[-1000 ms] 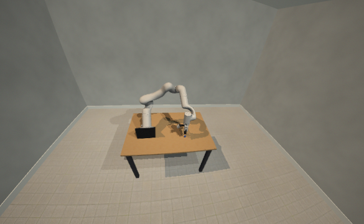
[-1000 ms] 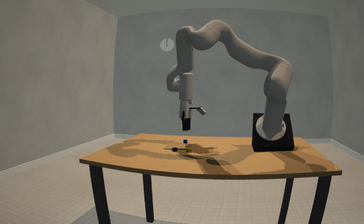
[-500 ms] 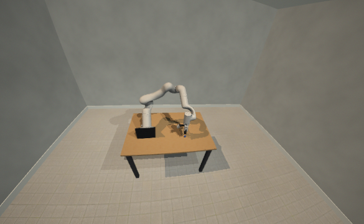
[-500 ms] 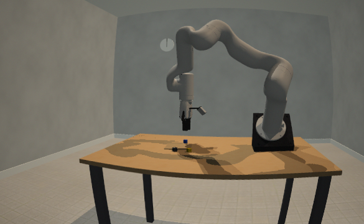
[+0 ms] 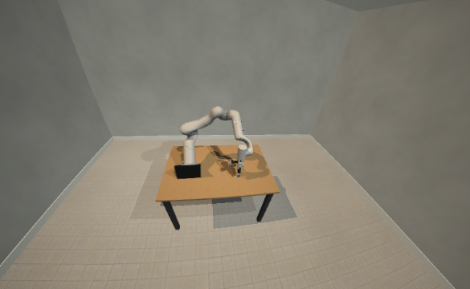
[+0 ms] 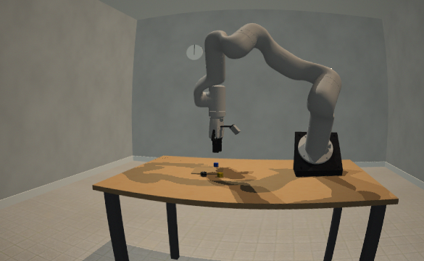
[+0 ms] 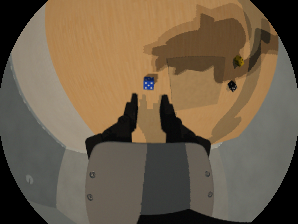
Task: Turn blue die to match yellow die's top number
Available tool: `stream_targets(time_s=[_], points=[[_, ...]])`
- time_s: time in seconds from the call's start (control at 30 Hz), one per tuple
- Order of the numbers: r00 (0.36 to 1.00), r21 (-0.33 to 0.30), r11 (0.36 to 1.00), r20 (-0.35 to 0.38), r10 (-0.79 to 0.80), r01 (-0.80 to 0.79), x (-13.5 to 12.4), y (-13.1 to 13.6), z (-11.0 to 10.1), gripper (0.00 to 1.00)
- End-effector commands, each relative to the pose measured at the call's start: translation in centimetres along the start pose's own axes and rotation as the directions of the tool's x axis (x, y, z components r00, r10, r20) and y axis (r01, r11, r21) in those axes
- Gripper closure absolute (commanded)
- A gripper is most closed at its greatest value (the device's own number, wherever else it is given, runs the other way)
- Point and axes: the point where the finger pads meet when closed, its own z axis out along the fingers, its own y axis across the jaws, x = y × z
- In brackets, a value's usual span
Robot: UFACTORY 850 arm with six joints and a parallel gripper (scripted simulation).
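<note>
The blue die lies on the table just ahead of my fingertips in the wrist view. It also shows in the exterior view and as a small speck in the top view. My gripper hangs well above the die, pointing straight down. In the wrist view the gripper has its fingers narrowed to a small gap, with nothing between them. The yellow die and a black die lie close together off to the right. The mat is table-coloured, and I cannot make out its edges.
The arm's black base stands at the table's right end in the exterior view. The yellow die and the black die sit to the right in the wrist view, in the arm's shadow.
</note>
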Motion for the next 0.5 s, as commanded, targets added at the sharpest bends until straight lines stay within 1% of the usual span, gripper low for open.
stream_targets(time_s=[0.0, 0.17, 0.47], points=[[1.000, 0.000, 1.000, 0.002, -0.006, 0.006, -0.1, 0.0, 0.1, 0.64], [1.000, 0.000, 1.000, 0.002, -0.011, 0.011, -0.1, 0.0, 0.3, 0.64], [1.000, 0.000, 1.000, 0.002, -0.011, 0.011, 0.0, 0.0, 1.8, 0.64]])
